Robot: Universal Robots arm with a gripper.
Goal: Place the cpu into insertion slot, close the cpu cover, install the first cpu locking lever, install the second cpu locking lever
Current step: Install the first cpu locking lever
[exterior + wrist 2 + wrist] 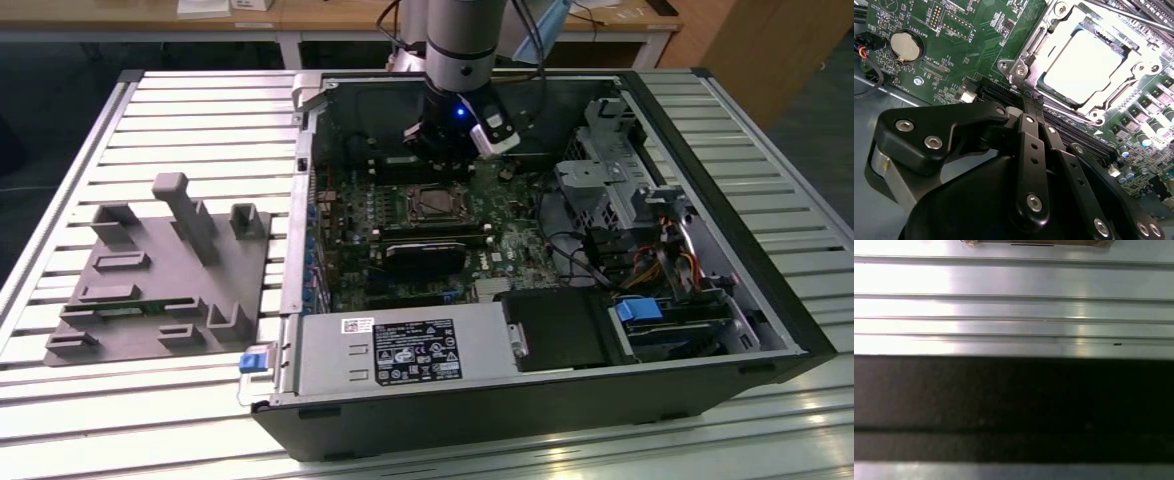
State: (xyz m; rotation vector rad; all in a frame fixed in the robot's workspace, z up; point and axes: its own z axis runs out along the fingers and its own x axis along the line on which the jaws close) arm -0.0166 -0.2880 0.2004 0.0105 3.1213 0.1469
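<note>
Second wrist view, upper right of frame: we saw cpu (1082, 67) seated flat in insertion slot (1030, 54), cpu cover (1124, 91) down around it, so placing step judged done; gripper (1032, 102) pointed at socket corner, fingers (1030, 145) pressed together, nothing between; exterior view, upper centre: we saw gripper (446, 150) poised above slot (434, 204), likely for lever work.

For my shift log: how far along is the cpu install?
The silver-grey square cpu sits in the metal-rimmed insertion slot, and the thin silvery cpu cover frame lies over it. The black hand is by the socket's corner. Whether either locking lever is latched, I cannot tell.
</note>
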